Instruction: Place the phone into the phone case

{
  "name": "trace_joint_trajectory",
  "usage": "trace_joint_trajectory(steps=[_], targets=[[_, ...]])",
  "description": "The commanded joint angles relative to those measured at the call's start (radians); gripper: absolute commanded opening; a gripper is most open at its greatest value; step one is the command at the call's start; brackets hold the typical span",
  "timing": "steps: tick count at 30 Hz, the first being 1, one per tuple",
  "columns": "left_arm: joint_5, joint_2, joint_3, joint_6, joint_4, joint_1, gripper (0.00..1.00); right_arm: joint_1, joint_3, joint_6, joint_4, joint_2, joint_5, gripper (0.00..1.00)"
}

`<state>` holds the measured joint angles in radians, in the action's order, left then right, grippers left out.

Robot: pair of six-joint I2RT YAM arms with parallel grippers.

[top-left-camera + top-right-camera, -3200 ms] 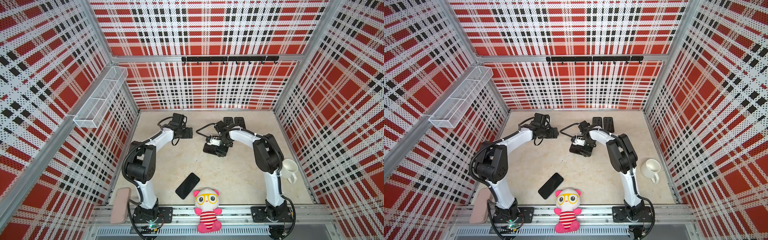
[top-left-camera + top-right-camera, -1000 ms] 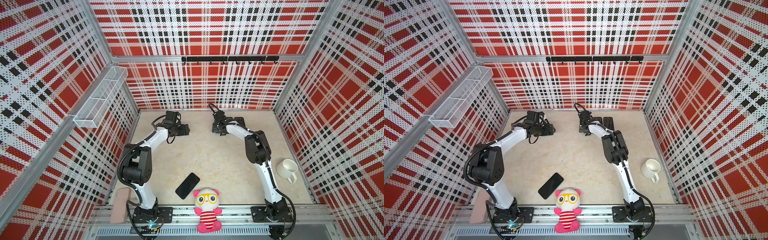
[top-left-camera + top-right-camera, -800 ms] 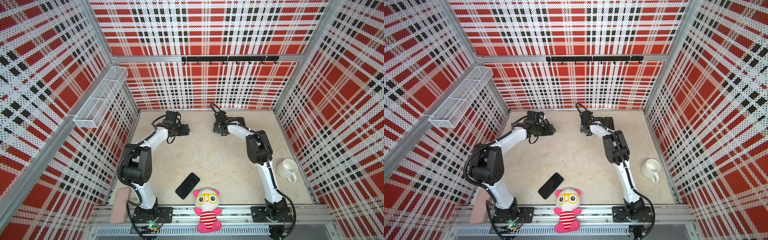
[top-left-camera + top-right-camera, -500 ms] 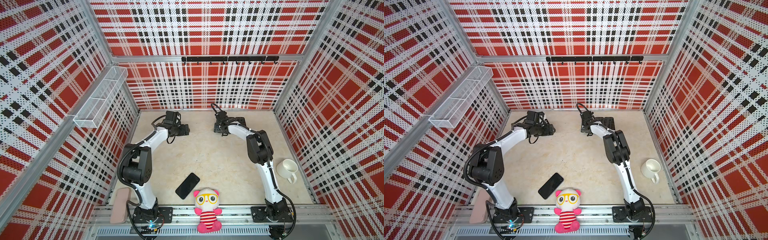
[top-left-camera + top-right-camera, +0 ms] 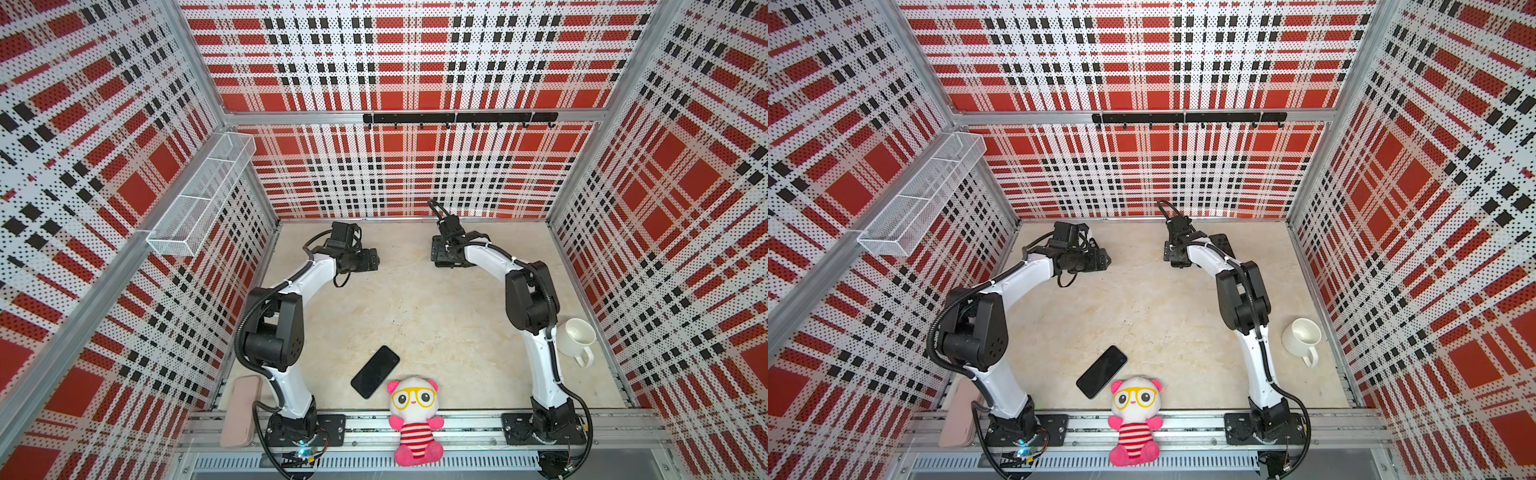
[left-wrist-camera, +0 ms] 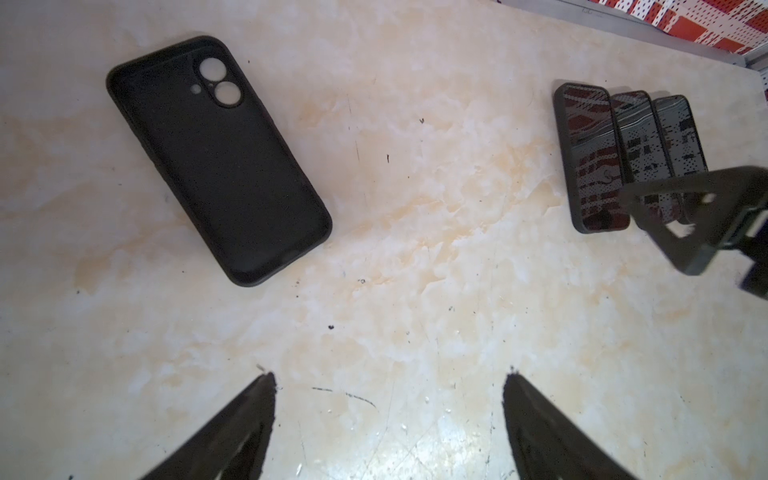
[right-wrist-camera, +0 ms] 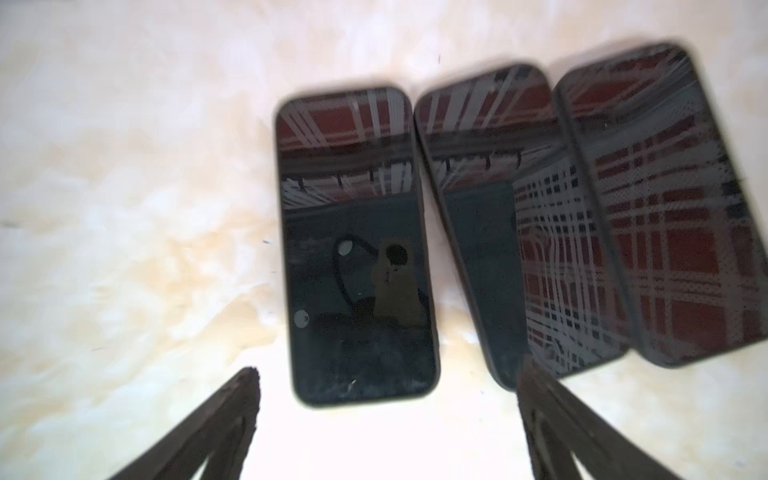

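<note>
A bare black phone lies face up near the table's front, far from both grippers. An empty black phone case, hollow side up, rests on the table and shows only in the left wrist view, ahead of my left gripper. That gripper is open over bare table. My right gripper stands open at the back. Its fingertips sit just short of the near end of a dark-rimmed phone, and nothing is between them.
Two more dark-rimmed phones lie beside that one in a row near the back wall. A white mug stands at the right. At the front edge sits a plush toy. A pink case lies on the left rail.
The right arm has carried a dark phone from mid-table to the back row, and its jaws have opened off it. The left gripper has risen slightly.
</note>
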<state>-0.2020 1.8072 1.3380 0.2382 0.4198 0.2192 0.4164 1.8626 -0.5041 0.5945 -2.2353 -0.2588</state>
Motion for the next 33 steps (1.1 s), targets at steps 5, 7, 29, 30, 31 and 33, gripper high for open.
trace_joint_trajectory(steps=[5, 7, 29, 30, 31, 33], targets=[[0.058, -0.005, 0.021, -0.057, 0.005, -0.003, 0.8, 0.013, -0.256, 0.164, -0.137, 0.295, 0.201, 0.98], [0.098, -0.001, 0.029, -0.11, 0.026, -0.002, 0.77, 0.013, -0.376, 0.206, -0.195, 0.396, 0.241, 0.98], [0.198, 0.193, 0.244, -0.501, 0.04, 0.0, 0.7, 0.005, -0.968, 0.265, -0.239, 0.919, 0.48, 1.0], [0.203, 0.207, 0.255, -0.509, 0.046, 0.0, 0.71, 0.005, -0.976, 0.265, -0.232, 0.927, 0.468, 1.0], [0.203, 0.222, 0.269, -0.516, 0.049, -0.001, 0.71, 0.005, -0.983, 0.266, -0.225, 0.935, 0.452, 1.0], [0.21, 0.252, 0.287, -0.532, 0.058, 0.0, 0.71, 0.005, -0.991, 0.266, -0.211, 0.944, 0.419, 1.0]])
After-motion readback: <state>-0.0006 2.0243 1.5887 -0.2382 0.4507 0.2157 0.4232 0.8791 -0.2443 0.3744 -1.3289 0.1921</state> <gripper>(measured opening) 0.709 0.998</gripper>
